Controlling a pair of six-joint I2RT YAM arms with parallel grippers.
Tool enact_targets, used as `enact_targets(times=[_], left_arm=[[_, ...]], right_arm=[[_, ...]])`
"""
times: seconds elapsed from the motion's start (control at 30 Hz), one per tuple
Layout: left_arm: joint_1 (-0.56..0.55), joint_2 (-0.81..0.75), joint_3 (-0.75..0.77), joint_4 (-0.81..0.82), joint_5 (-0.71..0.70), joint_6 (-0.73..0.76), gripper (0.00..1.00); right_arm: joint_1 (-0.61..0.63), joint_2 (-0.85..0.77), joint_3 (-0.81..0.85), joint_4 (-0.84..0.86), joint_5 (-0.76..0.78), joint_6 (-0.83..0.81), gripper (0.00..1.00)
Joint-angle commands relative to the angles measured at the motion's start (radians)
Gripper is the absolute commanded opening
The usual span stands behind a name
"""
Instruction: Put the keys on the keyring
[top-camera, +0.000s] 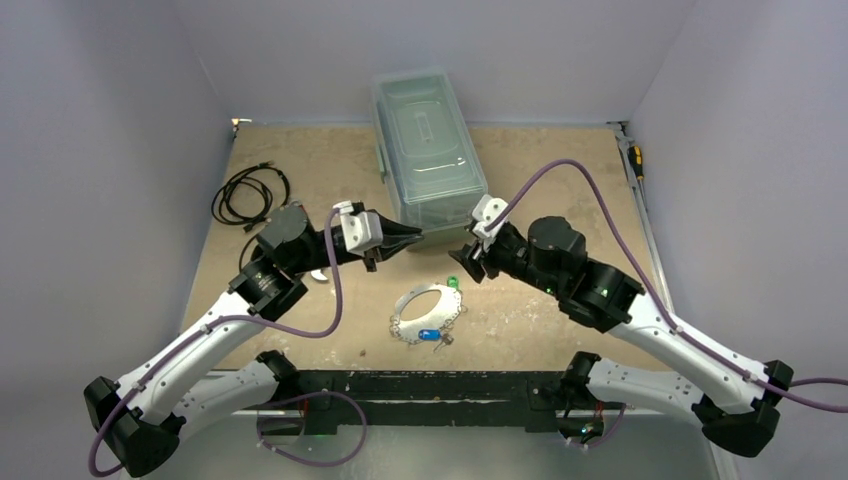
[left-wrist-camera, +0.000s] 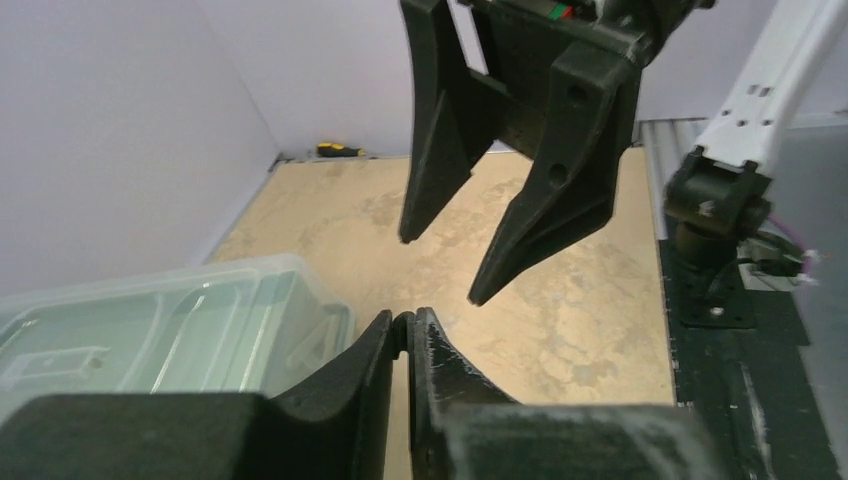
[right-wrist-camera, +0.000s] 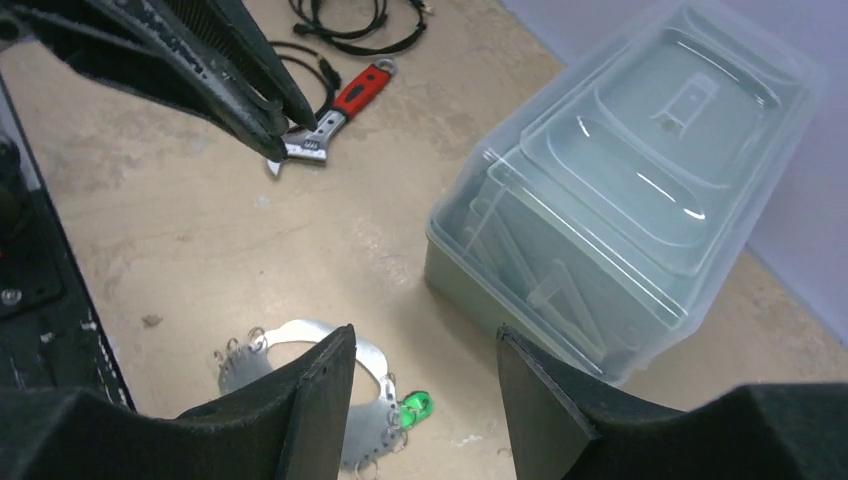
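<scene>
I saw the thin silvery oval keyring lying near-middle on the tan table, before the clear plastic lidded box, tiny green-headed key at its far-right edge, tiny blue-headed key at its near edge, black coiled cables well left, yellow-black screwdriver by the far-right corner.

Oval keyring lying flat, green key, blue key at its rim

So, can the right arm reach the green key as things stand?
Probably yes: the open right gripper hangs high above the green key, which lies uncovered at the keyring's edge, with nothing between them.
</scene>
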Motion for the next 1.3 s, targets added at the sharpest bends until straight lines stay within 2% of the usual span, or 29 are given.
enact_targets(times=[0.0, 0.1, 0.2, 0.23, 0.4, 0.57, 0.7, 0.8, 1.03, 1.27], left_arm=[[0.005, 0.002, 0.001, -0.009, -0.15, -0.026, 0.2], [0.003, 0.016, -0.007, -0.055, -0.243, -0.061, 0.4], [0.003, 0.027, -0.001, -0.163, -0.33, -0.088, 0.47], [0.003, 0.025, -0.011, -0.182, -0.356, -0.101, 0.52], [0.003, -0.005, -0.085, -0.233, -0.509, -0.173, 0.6], [0.003, -0.049, -0.167, -0.213, -0.653, -0.247, 0.74], [0.003, -0.047, -0.173, -0.223, -0.774, -0.271, 0.75], [0.003, -0.046, -0.165, -0.241, -0.806, -0.272, 0.75], [-0.001, -0.064, -0.178, -0.234, -0.776, -0.277, 0.75], [-0.013, -0.058, -0.177, -0.23, -0.738, -0.276, 0.75]], right_arm=[[-0.004, -0.01, -0.036, 0.067, 0.139, 0.185, 0.58], [-0.004, 0.0, -0.092, 0.079, 0.17, 0.364, 0.58], [-0.004, 0.035, -0.15, 0.062, 0.224, 0.559, 0.56], [-0.004, 0.049, -0.166, 0.054, 0.244, 0.619, 0.55], [-0.004, 0.144, -0.221, 0.032, 0.295, 0.907, 0.55], [-0.002, 0.305, -0.171, -0.005, 0.312, 1.05, 0.52], [-0.002, 0.462, -0.117, -0.042, 0.321, 1.161, 0.46], [-0.004, 0.552, -0.089, -0.041, 0.325, 1.205, 0.4], [-0.009, 0.646, -0.085, -0.041, 0.428, 1.286, 0.36], [-0.028, 0.707, -0.096, 0.003, 0.457, 1.301, 0.3]])
